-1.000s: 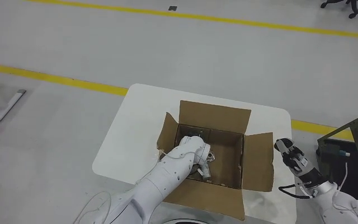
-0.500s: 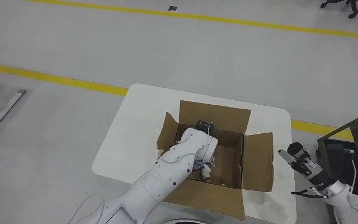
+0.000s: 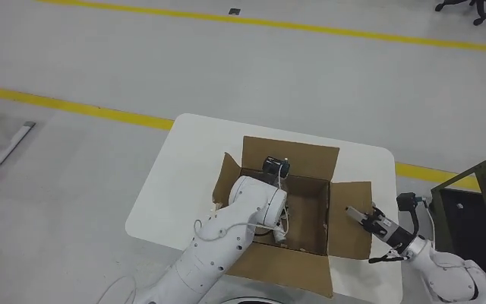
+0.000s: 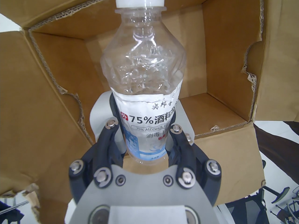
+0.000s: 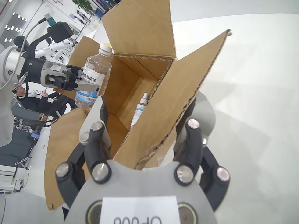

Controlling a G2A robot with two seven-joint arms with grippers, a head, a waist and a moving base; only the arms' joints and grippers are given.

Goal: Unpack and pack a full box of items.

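Observation:
An open cardboard box [image 3: 304,156] stands in the middle of the white table. My left gripper [image 4: 143,127] is shut on a clear plastic bottle [image 4: 144,71] with a white cap and a printed label, held over the box's inside. From the right wrist view the same bottle [image 5: 95,78] hangs above the box's far side. A small white spray bottle [image 5: 140,110] lies on the box floor against a wall. My right gripper [image 5: 150,99] is open and straddles the edge of the box's right flap [image 3: 351,220]. From above, that gripper [image 3: 360,218] sits at the flap's outer edge.
The box's torn flaps stand out on all sides. The table [image 3: 190,167] has bare room to the left of the box. A dark metal rack [image 3: 459,205] stands just past the table's right edge.
My right gripper has swung from the table's right edge in to the box's right flap. The left arm has shifted toward the back of the box, holding the bottle.

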